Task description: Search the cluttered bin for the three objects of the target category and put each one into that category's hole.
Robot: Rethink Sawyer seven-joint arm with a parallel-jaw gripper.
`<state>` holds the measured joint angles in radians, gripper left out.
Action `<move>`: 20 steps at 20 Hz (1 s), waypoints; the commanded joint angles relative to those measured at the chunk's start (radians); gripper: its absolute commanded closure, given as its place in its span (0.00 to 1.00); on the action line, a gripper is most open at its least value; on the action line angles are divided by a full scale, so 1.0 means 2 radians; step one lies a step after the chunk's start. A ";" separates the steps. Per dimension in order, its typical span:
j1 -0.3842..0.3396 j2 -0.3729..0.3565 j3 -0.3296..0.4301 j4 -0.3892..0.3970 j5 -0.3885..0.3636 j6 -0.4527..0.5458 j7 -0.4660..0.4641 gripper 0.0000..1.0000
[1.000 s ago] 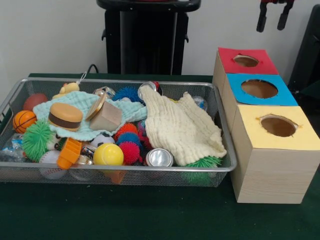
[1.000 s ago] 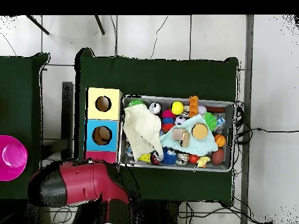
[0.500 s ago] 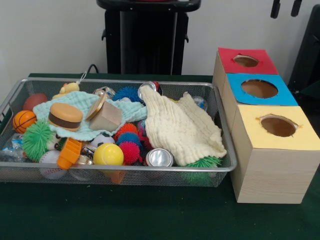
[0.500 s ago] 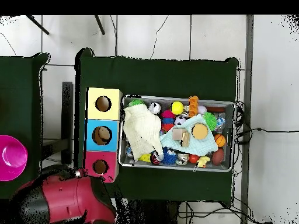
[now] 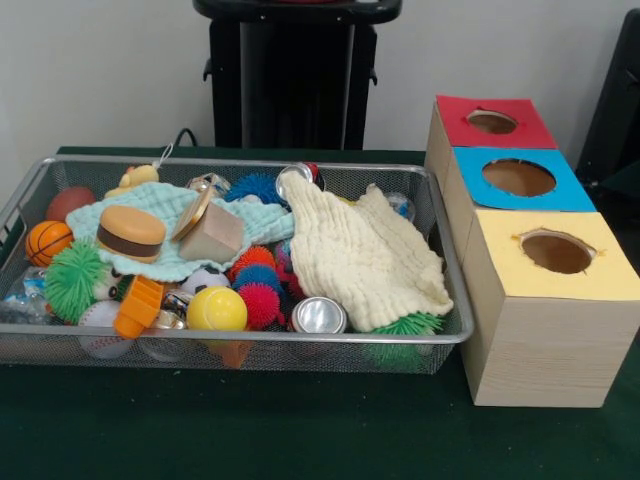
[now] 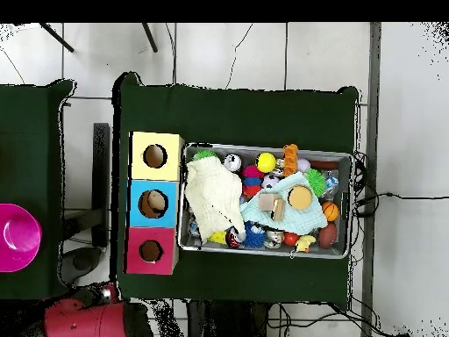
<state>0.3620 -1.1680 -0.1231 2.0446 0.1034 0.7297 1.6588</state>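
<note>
Bin [image 5: 452, 335] clutter fills the frame's left; the cream cloth [image 5: 365, 255] could hide targets or snag. Only the arm [image 6: 83, 320] shows, lower left overhead; I cannot tell the gripper's state.

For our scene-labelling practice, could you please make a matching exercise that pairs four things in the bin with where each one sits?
Things:
1. burger toy
2. cream cloth
3. yellow ball
4. basketball

Places, as seen in the front view:
A. at the bin's left end
B. at the bin's near wall, beside the silver can
C. on the mint cloth
D. over the bin's right half, nearest the boxes

Pairs: 1-C, 2-D, 3-B, 4-A
</note>
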 commanded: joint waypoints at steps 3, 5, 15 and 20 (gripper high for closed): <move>0.009 -0.028 -0.018 0.066 0.024 0.039 0.131 0.00; 0.011 -0.033 -0.021 0.071 0.025 0.040 0.127 0.00; 0.049 -0.073 -0.033 0.185 0.057 -0.046 0.134 0.00; 0.070 -0.070 -0.043 0.202 0.056 -0.072 0.154 0.00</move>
<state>0.4916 -1.3052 -0.1876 2.2923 0.1805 0.6807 1.6777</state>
